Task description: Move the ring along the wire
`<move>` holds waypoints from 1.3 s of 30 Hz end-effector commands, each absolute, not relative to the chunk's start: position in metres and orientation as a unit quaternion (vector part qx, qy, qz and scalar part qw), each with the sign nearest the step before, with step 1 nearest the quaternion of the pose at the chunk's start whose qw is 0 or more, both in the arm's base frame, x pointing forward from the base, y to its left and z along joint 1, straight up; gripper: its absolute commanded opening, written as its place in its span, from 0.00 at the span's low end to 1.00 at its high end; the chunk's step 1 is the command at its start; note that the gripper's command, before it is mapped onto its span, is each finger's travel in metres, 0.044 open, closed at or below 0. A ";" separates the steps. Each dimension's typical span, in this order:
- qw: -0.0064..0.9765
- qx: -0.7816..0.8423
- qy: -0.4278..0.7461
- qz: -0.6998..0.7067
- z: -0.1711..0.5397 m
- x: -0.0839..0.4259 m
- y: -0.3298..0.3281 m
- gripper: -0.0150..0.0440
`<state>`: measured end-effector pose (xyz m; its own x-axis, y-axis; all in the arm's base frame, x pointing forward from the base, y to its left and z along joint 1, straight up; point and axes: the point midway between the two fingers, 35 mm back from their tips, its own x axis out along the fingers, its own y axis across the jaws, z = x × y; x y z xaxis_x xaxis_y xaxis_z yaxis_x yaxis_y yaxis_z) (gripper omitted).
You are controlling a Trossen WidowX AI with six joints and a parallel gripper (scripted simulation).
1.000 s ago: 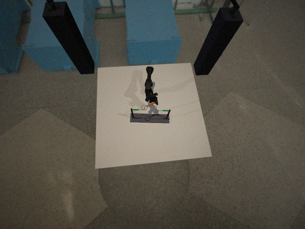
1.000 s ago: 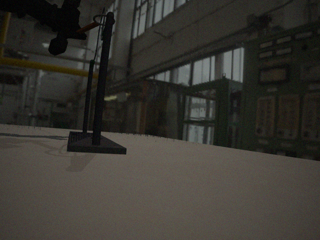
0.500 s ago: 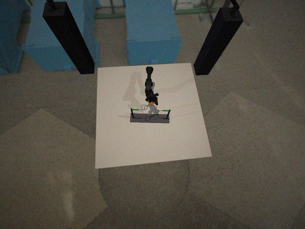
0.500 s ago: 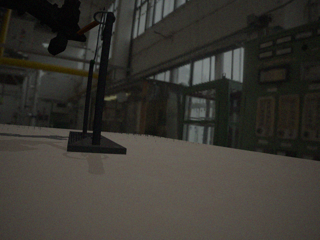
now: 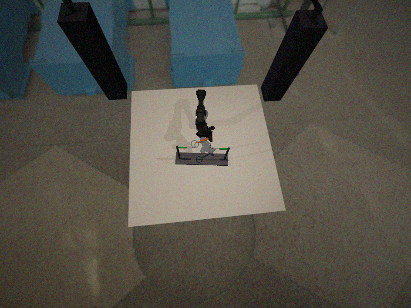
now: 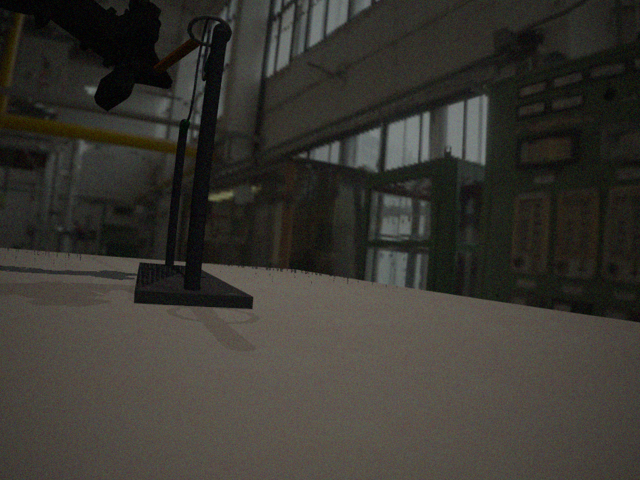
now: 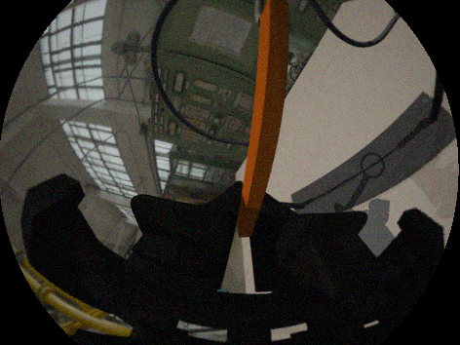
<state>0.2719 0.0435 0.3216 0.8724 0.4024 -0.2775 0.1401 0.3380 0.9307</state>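
Note:
The ring is around the thin grey wire, just right of the left green part in the top view. Whether it touches the wire is too small to tell. Its orange handle slopes down to my gripper, which is shut on the handle's end. The other green part lies beside the right post. The left post stands opposite. The ring is almost wholly out of the wrist view.
Both posts rise from a dark base plate on a pale table top. The wire's other bend shows at the upper right of the wrist view. My arm reaches from behind the wire.

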 end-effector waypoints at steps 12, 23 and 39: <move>0.820 0.514 0.245 0.064 0.319 0.272 0.041 0.00; 0.844 0.471 0.252 0.047 0.314 0.272 0.039 0.00; 0.879 0.398 0.262 0.019 0.306 0.271 0.033 0.00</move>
